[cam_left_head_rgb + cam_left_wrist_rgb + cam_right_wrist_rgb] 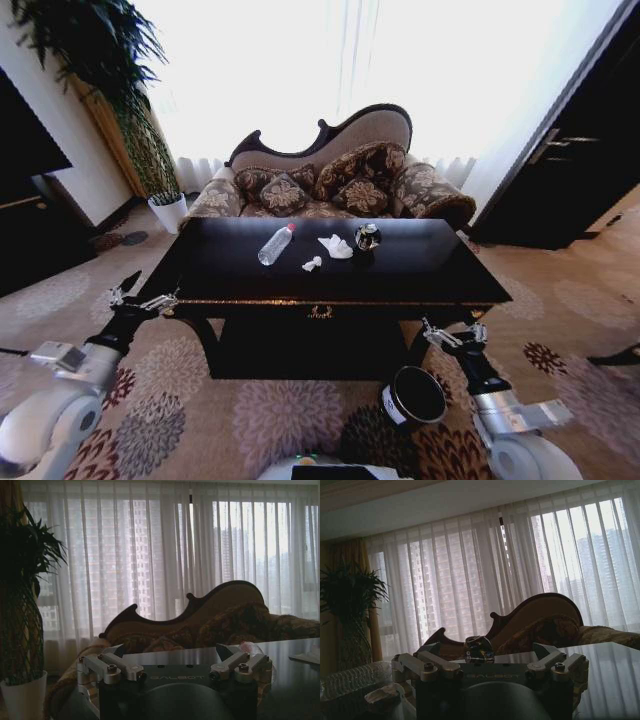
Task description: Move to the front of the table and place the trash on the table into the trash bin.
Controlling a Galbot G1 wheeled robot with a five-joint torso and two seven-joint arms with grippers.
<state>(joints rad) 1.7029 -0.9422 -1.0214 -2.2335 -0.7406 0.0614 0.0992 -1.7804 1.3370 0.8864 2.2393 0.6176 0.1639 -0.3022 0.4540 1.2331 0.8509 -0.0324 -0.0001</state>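
The glossy black desk carries a clear bottle, two white paper wads and, and a dark shiny round object, all lying beyond both sets of fingers. The trash bin stands on the carpet, just beside the right fingers.

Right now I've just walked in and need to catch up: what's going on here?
The robot stands before the glossy black gold-trimmed table. On it lie a clear crinkled plastic bottle, two crumpled white paper wads and a small dark shiny ball, all untouched. The dark cylindrical bin sits on the carpet. The left tool and right tool hover open, empty.
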